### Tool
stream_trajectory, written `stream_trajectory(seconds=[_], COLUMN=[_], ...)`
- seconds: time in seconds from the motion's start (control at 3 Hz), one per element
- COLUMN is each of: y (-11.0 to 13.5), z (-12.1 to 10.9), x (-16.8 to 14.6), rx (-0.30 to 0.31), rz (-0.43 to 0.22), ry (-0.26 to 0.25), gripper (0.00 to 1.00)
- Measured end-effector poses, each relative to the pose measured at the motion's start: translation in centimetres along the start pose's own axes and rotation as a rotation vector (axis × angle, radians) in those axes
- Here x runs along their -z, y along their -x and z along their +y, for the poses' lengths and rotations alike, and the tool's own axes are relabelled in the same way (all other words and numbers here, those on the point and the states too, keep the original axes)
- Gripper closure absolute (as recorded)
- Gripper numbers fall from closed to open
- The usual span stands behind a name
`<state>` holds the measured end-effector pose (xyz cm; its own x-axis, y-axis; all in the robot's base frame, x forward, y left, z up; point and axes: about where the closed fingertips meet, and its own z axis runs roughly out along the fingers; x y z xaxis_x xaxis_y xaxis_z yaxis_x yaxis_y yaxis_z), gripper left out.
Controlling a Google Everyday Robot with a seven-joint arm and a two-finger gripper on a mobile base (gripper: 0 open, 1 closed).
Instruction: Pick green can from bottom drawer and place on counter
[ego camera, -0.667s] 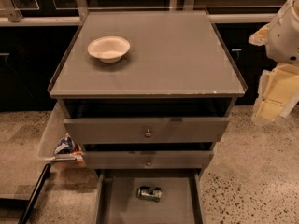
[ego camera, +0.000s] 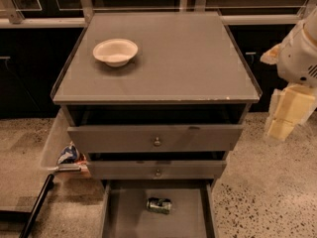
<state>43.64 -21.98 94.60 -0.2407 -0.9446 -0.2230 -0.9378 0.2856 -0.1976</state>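
Observation:
The green can (ego camera: pixel 158 205) lies on its side on the floor of the open bottom drawer (ego camera: pixel 124 217), near the middle. The counter (ego camera: pixel 173 58) is the grey top of the cabinet above it. My gripper (ego camera: pixel 286 114) hangs from the white arm (ego camera: pixel 299 53) at the right, beside the cabinet's right side higher than the counter. It is well above and to the right of the can and holds nothing that I can see.
A white bowl (ego camera: pixel 115 51) sits on the counter's back left. The two upper drawers (ego camera: pixel 156 139) stick out a little over the bottom one. A clear bin with packets (ego camera: pixel 69 155) and a black bar (ego camera: pixel 37 205) stand left of the cabinet. Speckled floor lies to the right.
My gripper and arm have shifted slightly downward at the right. The can, the bowl and the drawers have not moved.

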Motion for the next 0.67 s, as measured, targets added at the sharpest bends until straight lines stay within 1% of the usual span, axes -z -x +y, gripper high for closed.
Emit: stream_trajectory(seconds=[0.33, 0.67], y=[-2.3, -5.2], z=[2.2, 6.5], x=[-6.2, -13.7], rx=[-0.054, -0.099], rz=[-0.025, -0.022], ry=[0.093, 0.22], gripper=[0.0, 0.0])
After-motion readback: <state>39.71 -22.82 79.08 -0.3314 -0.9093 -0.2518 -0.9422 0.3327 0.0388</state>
